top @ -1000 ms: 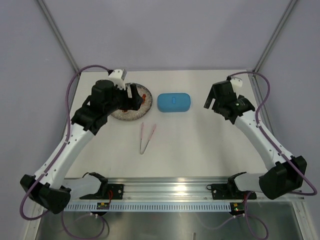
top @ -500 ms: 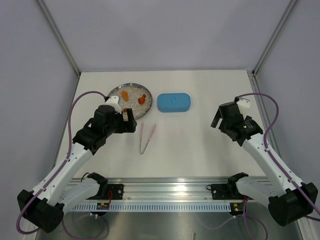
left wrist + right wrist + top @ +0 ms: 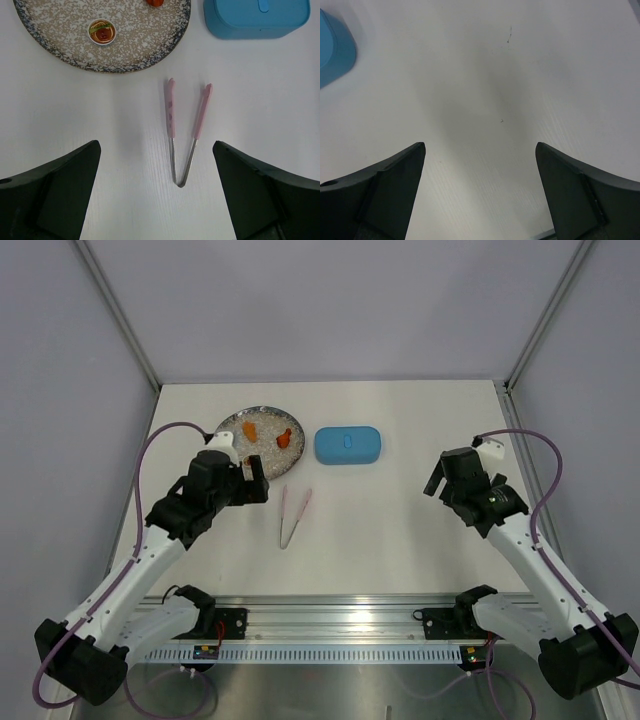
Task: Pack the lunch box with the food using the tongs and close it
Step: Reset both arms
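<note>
- The left claw (image 3: 156, 144) hangs over the white table (image 3: 400, 530) with its 2 black fingers spread wide and nothing between them.
- The right claw (image 3: 480, 145) is just as wide apart and empty. It hovers over bare table on the right side, well apart from every task item; only a blue corner of the box shows at the edge of its wrist view.
- The slender V-shaped metal tongs with pale pink tips (image 3: 171, 112) lie flat on the table, just ahead of the left claw and roughly between its fingers in the wrist view. The joined end points toward the arms and the 2 tips point away. Nothing touches them.
- Farther back on the left sits the round speckled grey plate (image 3: 65, 30), with the small orange and red food morsels (image 3: 285, 437) on it. 2 pieces show plainly from above; I cannot tell whether there are more.
- Beside the plate, to its right and not touching it, rests the blue plastic rounded-rectangle lunch box (image 3: 348, 445), with its flat blue lid in place.
- My reading of progress: no packing has been done. The lid is not yet off, the tongs are not yet picked up, and no food is visibly in the box. Opening, gripping the tongs, moving each piece and closing all remain.
</note>
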Robot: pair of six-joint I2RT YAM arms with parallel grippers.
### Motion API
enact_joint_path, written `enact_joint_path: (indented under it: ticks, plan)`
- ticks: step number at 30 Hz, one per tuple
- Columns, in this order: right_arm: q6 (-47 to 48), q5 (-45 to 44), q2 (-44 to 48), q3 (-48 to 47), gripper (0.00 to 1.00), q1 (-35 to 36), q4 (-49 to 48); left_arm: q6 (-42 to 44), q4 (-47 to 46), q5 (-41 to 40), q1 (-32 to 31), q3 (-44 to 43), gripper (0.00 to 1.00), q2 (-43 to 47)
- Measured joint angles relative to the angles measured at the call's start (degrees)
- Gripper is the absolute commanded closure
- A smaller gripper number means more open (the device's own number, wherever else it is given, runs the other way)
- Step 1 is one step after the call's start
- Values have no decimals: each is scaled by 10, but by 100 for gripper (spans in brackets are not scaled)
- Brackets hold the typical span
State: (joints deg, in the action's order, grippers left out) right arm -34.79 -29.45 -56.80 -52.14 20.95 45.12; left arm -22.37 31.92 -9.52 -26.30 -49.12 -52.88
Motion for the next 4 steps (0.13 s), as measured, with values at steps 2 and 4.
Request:
enact_joint_path:
  ticks: [2, 4]
  plan:
    - [0, 0, 0, 1, 1, 0, -1, 0, 1, -2, 0, 0, 1, 0]
    - [0, 0, 0, 4, 1, 0, -5, 0, 2, -5, 0, -1, 1, -1]
